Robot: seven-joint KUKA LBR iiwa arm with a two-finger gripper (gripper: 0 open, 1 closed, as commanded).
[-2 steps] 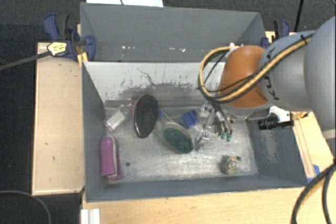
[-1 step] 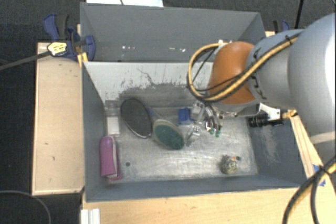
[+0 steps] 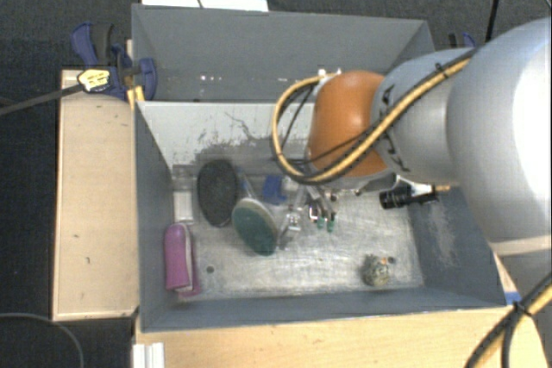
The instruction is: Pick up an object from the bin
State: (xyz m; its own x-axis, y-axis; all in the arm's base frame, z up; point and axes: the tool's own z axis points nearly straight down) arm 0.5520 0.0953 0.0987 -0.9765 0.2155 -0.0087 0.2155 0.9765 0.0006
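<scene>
**A:** Dark carpet all round, with the grey bin [image 3: 285,56] in the middle of it. Where's the gripper [image 3: 312,218]?

**B:** Low over the bin floor, about the centre, just below the orange cover [image 3: 345,125].

**A:** Open or closed?

**B:** I can't tell. The tip is a small tangle of metal and green bits, crowded by the cover and cables [image 3: 285,146]. I can make out nothing held in it.

**A:** What's nearest?

**B:** A green oval [image 3: 254,227], just to the gripper's left in the view. Whether they touch, I can't say. Its long axis runs from upper left to lower right. A dark disc [image 3: 216,190] sits right against its upper-left end. A blue piece [image 3: 272,187] lies behind them and is hard to identify.

**A:** And the rest?

**B:** A pink bottle [image 3: 178,257] lies along the left wall, well apart. A pebble [image 3: 377,270] sits near the front right, also apart.

**A:** So what does the pick depend on?

**B:** I'd guess the green oval is the likeliest pick. The gripper would need to shift left and close across the oval's short axis, without catching the dark disc. The arm [image 3: 483,142] hides the floor at the back right, so anything there is unknown.
</scene>
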